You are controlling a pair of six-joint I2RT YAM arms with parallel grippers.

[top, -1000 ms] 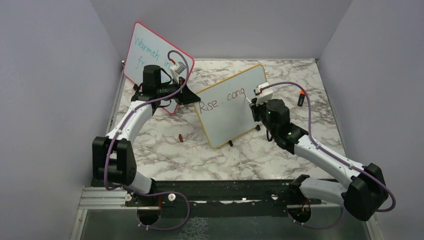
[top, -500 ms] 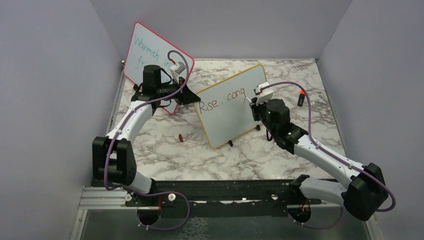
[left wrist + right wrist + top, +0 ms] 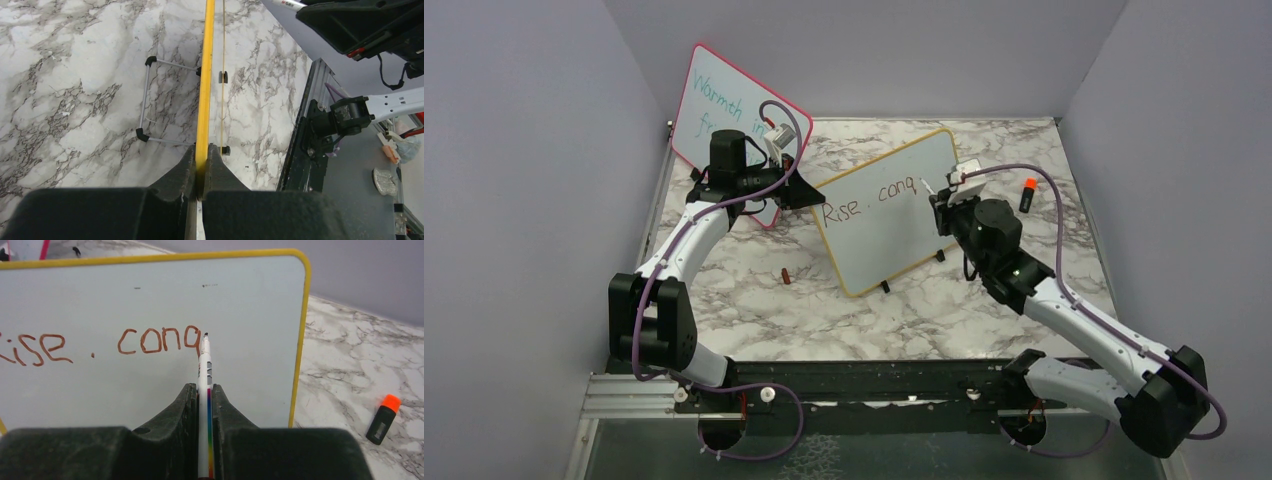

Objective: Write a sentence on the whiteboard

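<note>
The whiteboard (image 3: 894, 225) with its yellow-orange frame stands tilted on black feet in the middle of the table. It reads "Rise . conq" (image 3: 160, 340) in brownish-red. My left gripper (image 3: 809, 192) is shut on the board's left edge; the left wrist view shows its jaws clamped on the yellow frame (image 3: 204, 100). My right gripper (image 3: 940, 200) is shut on a white marker (image 3: 204, 367) with a rainbow stripe. The marker's tip sits just right of the "q", near the board's surface. In the right wrist view the gripper (image 3: 204, 390) faces the board head on.
A pink-red-framed board (image 3: 729, 110) with teal writing stands at the back left, behind my left arm. A black marker with an orange cap (image 3: 1027, 194) lies right of the whiteboard, also in the right wrist view (image 3: 382, 417). A small brown cap (image 3: 784, 276) lies on the marble.
My right gripper has shifted up along the board with the marker. The "q" is still in view, as before. The left arm has not moved.
</note>
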